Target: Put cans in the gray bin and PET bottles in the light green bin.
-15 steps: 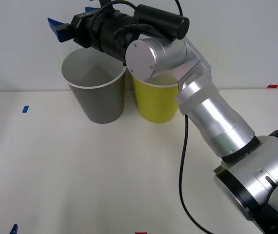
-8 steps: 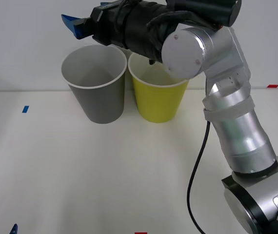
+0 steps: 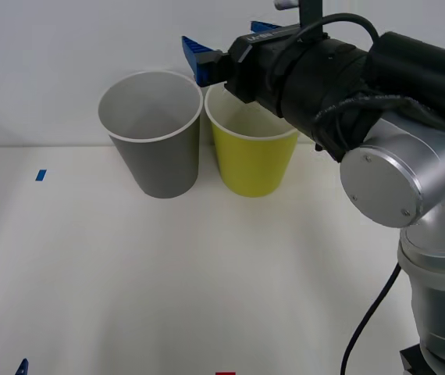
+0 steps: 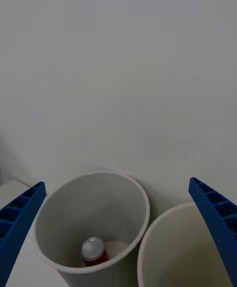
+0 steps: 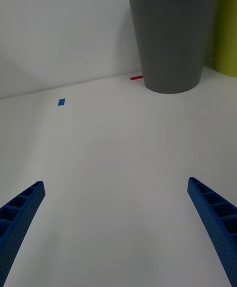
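With the can point(image 4: 94, 252) already lying at the bottom of the gray bin point(image 3: 154, 160), the right gripper point(image 3: 226, 48) is held released above the green bin point(image 3: 254, 164) at its 12 o'clock rim, which could be clipped and toppled if lowered carelessly.

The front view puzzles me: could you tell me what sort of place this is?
Probably a robotics test bench: a plain white table with tape markers, a bare wall, and two sorting bins, gray bin and light green bin.
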Tool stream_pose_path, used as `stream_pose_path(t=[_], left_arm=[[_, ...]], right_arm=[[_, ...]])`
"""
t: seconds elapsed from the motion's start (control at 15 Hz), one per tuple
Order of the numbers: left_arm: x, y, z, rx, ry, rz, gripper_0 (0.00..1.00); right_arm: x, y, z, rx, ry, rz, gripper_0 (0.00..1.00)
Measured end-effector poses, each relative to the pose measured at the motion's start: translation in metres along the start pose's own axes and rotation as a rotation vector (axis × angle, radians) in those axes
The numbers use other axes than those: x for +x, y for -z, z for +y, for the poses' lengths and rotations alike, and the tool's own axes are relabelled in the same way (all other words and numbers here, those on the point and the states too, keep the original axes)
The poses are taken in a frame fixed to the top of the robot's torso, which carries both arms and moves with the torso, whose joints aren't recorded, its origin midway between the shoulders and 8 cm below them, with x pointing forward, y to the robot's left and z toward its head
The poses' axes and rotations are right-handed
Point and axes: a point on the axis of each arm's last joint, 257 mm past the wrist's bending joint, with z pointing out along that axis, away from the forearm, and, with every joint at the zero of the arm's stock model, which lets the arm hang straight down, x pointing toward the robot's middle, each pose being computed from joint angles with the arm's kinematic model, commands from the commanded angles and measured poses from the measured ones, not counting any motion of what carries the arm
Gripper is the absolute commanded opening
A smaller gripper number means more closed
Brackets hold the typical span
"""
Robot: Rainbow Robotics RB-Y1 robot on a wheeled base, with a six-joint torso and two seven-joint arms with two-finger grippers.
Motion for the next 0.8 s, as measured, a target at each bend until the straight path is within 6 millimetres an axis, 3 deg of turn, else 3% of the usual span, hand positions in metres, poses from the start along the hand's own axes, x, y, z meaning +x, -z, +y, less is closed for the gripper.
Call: stream_pose_path(t=[0.47,0.8], left_arm=[[0.0,0.0,0.0,0.0,0.0,0.0,1.0],[0.0,0.0,0.0,0.0,0.0,0.0,1.0]], right_arm=[[0.026,0.077,-0.053,0.176,0.023,0.002,0.98],[0.064,0.137,-0.107,0.304,-0.051,0.04,0.98]])
